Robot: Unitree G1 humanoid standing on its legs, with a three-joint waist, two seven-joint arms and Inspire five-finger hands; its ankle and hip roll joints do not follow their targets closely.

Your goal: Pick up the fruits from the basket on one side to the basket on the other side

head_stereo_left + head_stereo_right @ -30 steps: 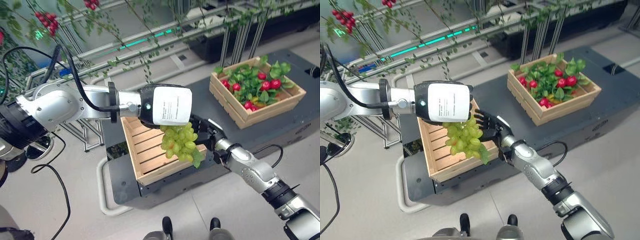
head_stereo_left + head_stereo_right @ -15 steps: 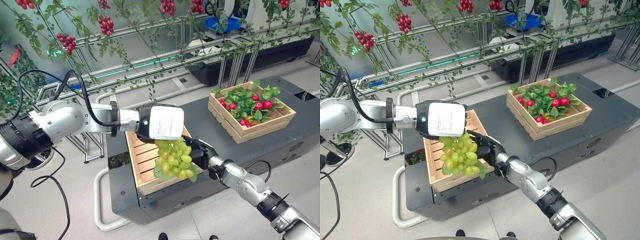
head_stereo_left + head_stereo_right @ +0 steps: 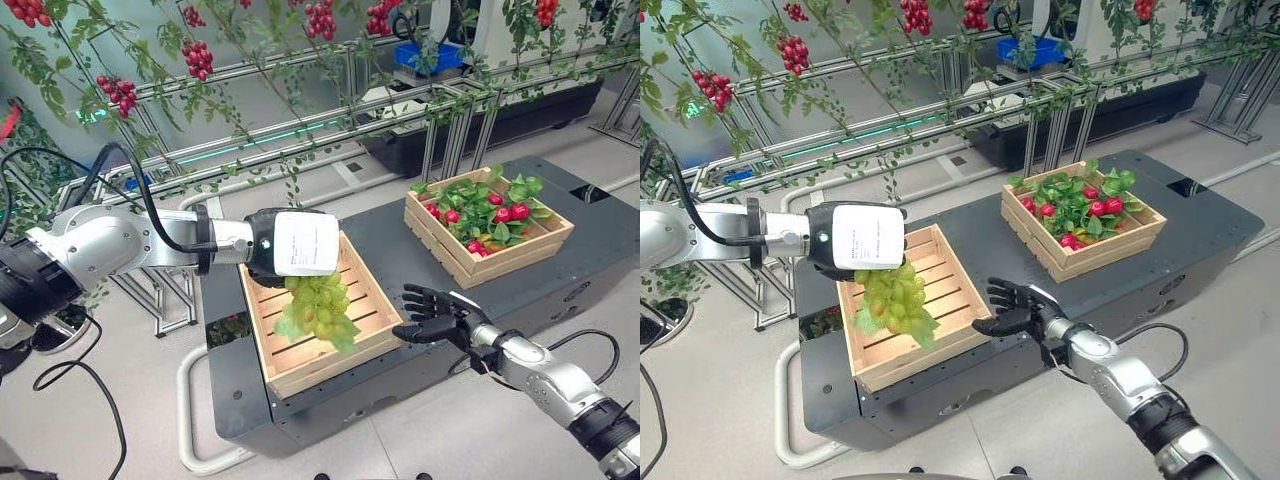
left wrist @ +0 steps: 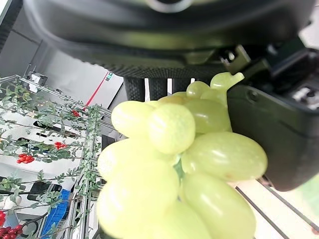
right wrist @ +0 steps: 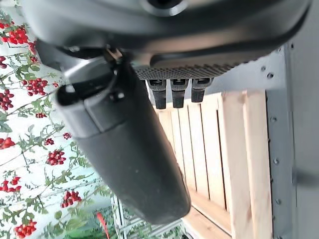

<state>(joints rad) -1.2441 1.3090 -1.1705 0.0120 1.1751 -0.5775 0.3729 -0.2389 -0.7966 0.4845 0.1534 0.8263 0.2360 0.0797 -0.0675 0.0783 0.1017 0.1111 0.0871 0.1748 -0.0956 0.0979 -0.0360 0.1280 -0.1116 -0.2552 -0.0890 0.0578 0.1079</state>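
While the left hand [image 3: 300,243] was closed on the grapes [image 3: 317,308], hanging over the crate [image 3: 365,285] at centre, and the right hand [image 3: 432,315] stayed open at lower right, the soft, fragile bunch seemed best held by its stem.

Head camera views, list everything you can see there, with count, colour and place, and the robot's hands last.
grape bunch: one, green, hanging from the left hand above the near crate
near crate: one, pale slatted wood, on the near left of the platform
far crate: one, pale wood, on the far right of the platform, filled with red fruit and green leaves
platform: one, dark grey, under both crates
vines: several, green with red berry clusters, on metal rails behind
left hand: dark, shut on the grape bunch
right hand: dark, open, beside the near crate's right edge
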